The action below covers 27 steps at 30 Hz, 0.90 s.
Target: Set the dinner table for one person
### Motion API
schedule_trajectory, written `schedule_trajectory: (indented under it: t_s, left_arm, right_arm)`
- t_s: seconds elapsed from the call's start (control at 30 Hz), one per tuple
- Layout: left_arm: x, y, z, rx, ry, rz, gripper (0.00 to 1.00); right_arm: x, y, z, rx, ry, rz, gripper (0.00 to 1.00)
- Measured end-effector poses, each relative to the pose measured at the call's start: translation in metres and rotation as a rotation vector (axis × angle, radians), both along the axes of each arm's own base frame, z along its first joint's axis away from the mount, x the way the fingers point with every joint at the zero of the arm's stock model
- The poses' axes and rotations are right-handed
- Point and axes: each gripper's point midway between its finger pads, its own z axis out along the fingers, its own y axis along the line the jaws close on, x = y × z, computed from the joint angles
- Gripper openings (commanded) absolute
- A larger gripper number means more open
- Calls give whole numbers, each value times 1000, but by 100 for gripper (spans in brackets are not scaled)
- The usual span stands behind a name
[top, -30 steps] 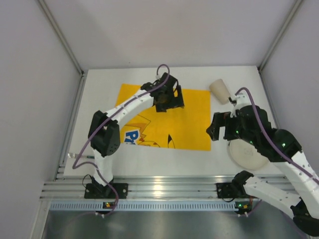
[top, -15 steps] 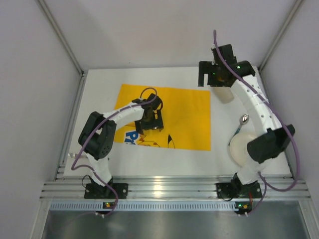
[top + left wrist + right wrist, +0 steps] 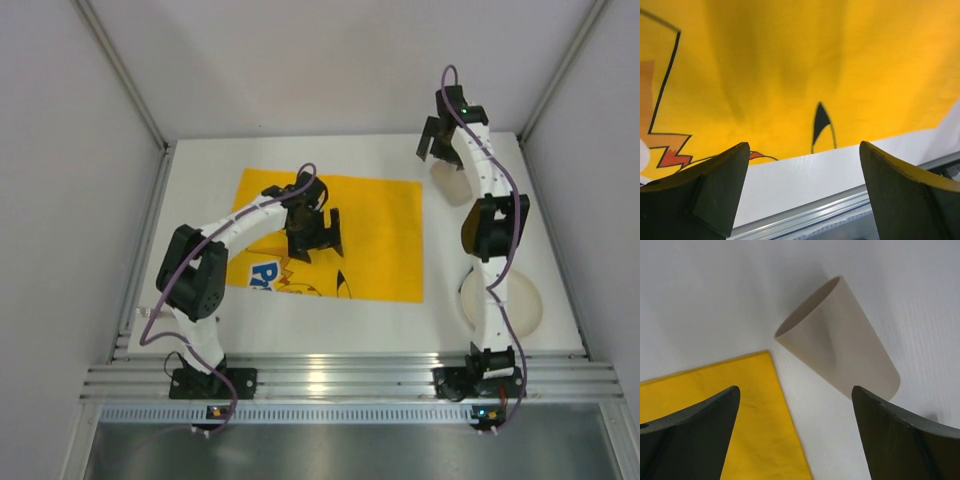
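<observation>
The white dinner table (image 3: pixel 195 200) carries a yellow printed mat (image 3: pixel 380 240). A beige cup (image 3: pixel 447 182) lies on its side at the far right, just past the mat's corner; in the right wrist view the cup (image 3: pixel 840 337) lies beyond the fingers. My right gripper (image 3: pixel 437 150) is open and empty above the cup (image 3: pixel 795 390). A white plate (image 3: pixel 530 305) sits near right, partly under the right arm. My left gripper (image 3: pixel 315 235) is open and empty over the mat's middle (image 3: pixel 802 150).
An aluminium rail (image 3: pixel 320 380) runs along the near edge and shows in the left wrist view (image 3: pixel 805 215). Grey walls close in the left, right and far sides. The right arm's elbow (image 3: pixel 493 225) hangs over the table between cup and plate.
My right arm has swung from beside the plate out to the far right, over the cup. My left gripper has come back from the mat's far edge to its middle.
</observation>
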Motion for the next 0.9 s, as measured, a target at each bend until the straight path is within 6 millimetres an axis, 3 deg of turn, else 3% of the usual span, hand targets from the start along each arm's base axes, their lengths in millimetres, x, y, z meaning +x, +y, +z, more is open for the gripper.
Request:
schedule_trajectory:
  t_s: [0.1,0.2,0.5,0.8,0.9]
  left_arm:
    - [20,-13,30,-59,-75,-53,96]
    - [39,-11,48,-109,-124,-65,95]
    - [63,56,36,-150,-48,76,93]
    - [71,50,28,-176,-15,60,93]
    - [78,48,25,-178,-14,60,93]
  right_arm:
    - [4,-18,-25,-27,36,-58,95]
    - [7,-27,-29,-54,30,-97,94]
    - [17,-48,-25,-156,-17,-174,94]
    - [40,-55,-53,-181,-53,-202,93]
    - [44,-59,-56,-191,-61,-210,88]
